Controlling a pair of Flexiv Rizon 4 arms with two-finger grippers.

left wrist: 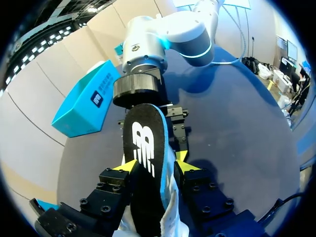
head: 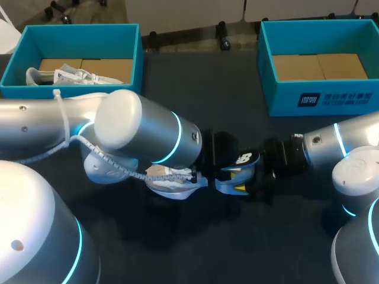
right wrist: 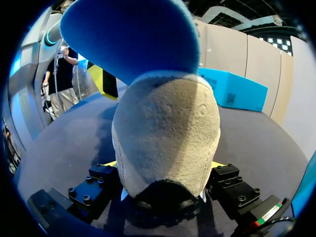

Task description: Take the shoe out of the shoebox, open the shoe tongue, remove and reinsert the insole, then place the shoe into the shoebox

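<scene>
The white shoe (head: pixel 172 182) lies on the dark table, half hidden under my left arm. Its black insole (head: pixel 241 160), blue underneath with a white logo, sticks up out of it. In the left wrist view the insole (left wrist: pixel 144 153) stands on edge between the yellow tips of my left gripper (left wrist: pixel 154 165), which is shut on it, with white shoe fabric (left wrist: pixel 173 219) just below. My right gripper (right wrist: pixel 165 165) faces it, its fingers pressing both sides of the shoe's grey suede end (right wrist: pixel 168 133); the blue insole (right wrist: pixel 133 39) looms above.
A teal shoebox (head: pixel 135 56) at the back left holds another white shoe (head: pixel 62 76). A second teal shoebox (head: pixel 323 97) at the back right shows only its cardboard floor. Bare dark table lies between the boxes and along the front.
</scene>
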